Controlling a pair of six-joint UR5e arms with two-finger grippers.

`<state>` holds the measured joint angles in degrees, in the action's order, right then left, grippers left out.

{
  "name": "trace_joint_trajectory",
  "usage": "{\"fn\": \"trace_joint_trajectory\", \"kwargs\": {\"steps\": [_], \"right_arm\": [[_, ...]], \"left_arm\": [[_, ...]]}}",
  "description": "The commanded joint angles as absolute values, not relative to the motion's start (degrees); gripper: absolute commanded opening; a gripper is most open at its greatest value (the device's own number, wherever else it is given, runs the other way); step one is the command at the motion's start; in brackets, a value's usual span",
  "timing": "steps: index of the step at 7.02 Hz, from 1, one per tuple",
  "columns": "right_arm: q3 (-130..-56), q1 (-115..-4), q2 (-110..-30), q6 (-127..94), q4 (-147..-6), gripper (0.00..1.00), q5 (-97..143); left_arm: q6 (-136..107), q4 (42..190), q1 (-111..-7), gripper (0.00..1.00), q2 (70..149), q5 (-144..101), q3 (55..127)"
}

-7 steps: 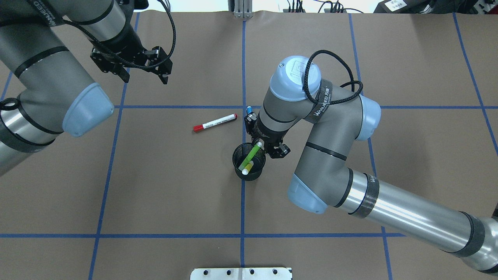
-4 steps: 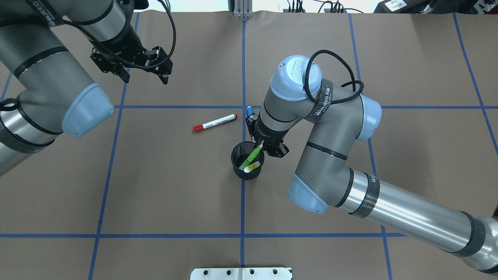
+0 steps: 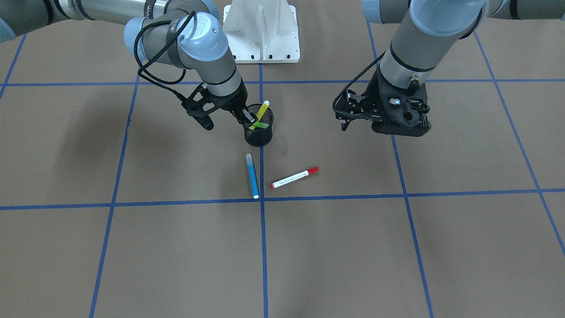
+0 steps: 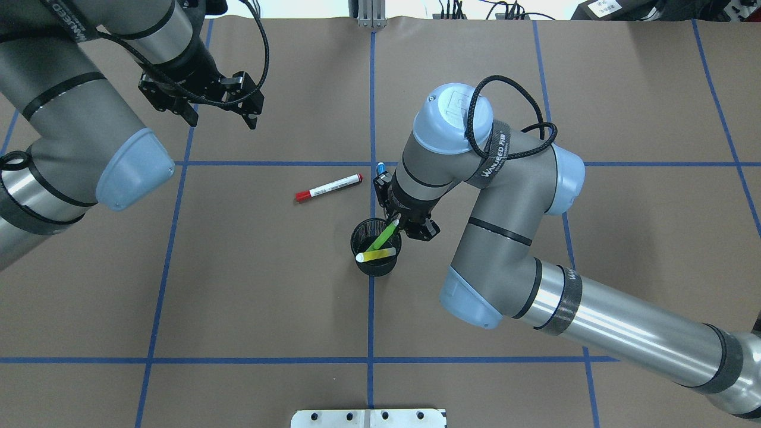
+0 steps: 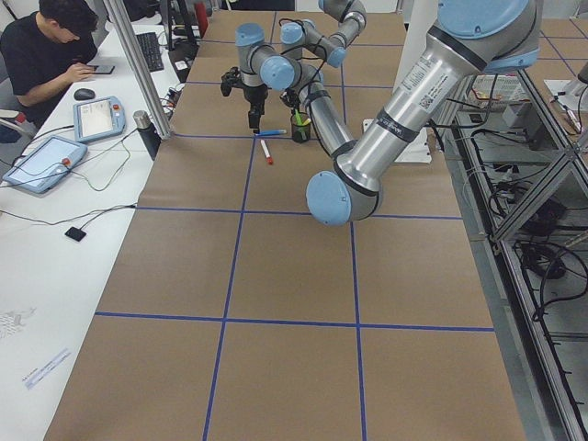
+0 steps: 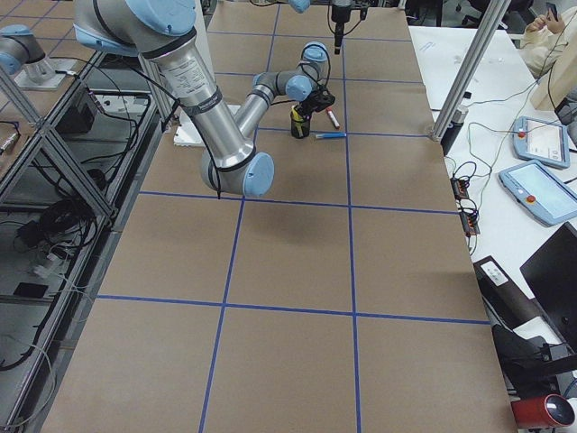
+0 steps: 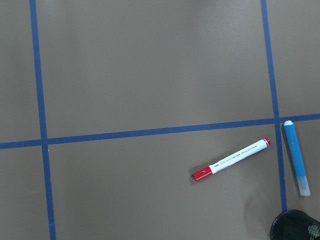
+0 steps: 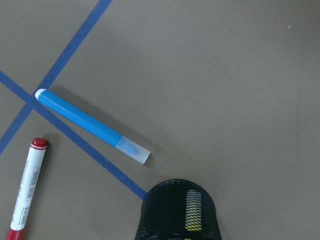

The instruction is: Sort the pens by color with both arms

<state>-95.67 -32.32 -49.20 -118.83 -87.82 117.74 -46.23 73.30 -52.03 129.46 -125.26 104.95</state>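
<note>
Four slim pens are split two and two. The lime green pen (image 4: 383, 236) and the yellow pen (image 4: 380, 254) are inside the black wire-mesh cup (image 4: 373, 268). The cup stands on the middle blue tape line (image 3: 263, 247) of the brown paper-covered tabletop (image 3: 132, 247), between the robot's edge and the two loose pens.

The green one leans with its upper end toward the right arm's black two-finger gripper (image 3: 225, 120). The yellow one stands leaning in the cup, its white end above the rim.

The blue pen (image 3: 252, 176) lies flat just beside the cup, toward the operators' edge and along the tape line. The white-bodied marker with the red cap (image 3: 294, 177) lies flat near it on the robot's left, not touching.

The right gripper hangs at the cup with its fingers nearly closed. One finger is at the rim by the green pen's top; whether it touches the pen I cannot tell.

The left arm's black gripper (image 3: 342, 115) hangs above bare tabletop well off to the robot's left, fingers apart and empty.
</note>
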Motion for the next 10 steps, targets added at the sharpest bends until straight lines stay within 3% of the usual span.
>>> {"fn": "trace_joint_trajectory", "kwargs": {"steps": [1, 8, 10], "right_arm": [[-97.90, -32.78, -49.31, -118.83, -88.33, 0.04, 118.30], [-102.57, -43.58, -48.34, -118.30, -90.53, 0.04, 128.47], [-98.29, -43.95, -44.93, -110.89, -90.09, 0.03, 127.71]], "left_arm": [[-46.23, 73.39, -51.94, 0.98, 129.46, -124.89, 104.94], [-46.49, 73.30, -51.86, 0.98, 129.11, -124.89, 105.38], [-46.41, 73.04, -51.86, 0.98, 127.37, -124.89, 108.61]]}}
